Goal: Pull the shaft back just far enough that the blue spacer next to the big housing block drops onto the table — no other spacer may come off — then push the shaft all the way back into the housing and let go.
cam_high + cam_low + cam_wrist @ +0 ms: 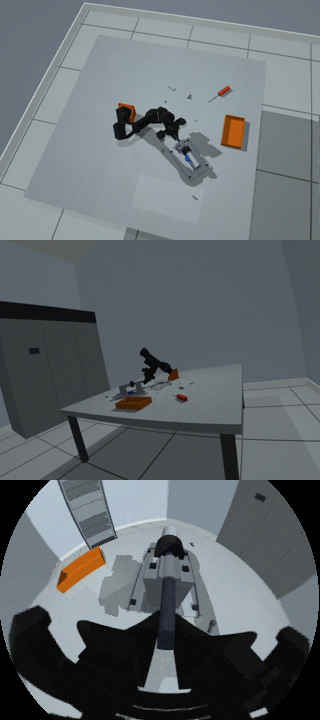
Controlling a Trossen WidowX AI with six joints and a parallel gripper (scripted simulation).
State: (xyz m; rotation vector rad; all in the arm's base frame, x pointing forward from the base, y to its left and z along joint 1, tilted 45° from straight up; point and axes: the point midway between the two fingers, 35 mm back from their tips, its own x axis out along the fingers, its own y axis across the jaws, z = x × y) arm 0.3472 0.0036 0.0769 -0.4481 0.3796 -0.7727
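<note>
My gripper (176,137) (145,381) (166,614) is shut on the outer end of the dark shaft (168,597), which runs into the near grey support (179,146) (139,387) (152,591). A black ring (186,150) (132,383) (169,546) sits around the line of the shaft beyond that support. A pale cylinder (193,159) (169,531) runs on from the ring to the big housing block (122,389). The blue spacer (187,158) (130,392) lies low beneath the cylinder, off the shaft line; it is hidden in the wrist view. Whether the cylinder encloses the shaft is unclear.
The fixture's base plate (189,176) has dark bolts at its corners. An orange tray (233,131) (133,405) (81,571) and a red screwdriver (223,90) (181,397) lie apart from it. A small screw (163,150) (212,625) lies near the plate.
</note>
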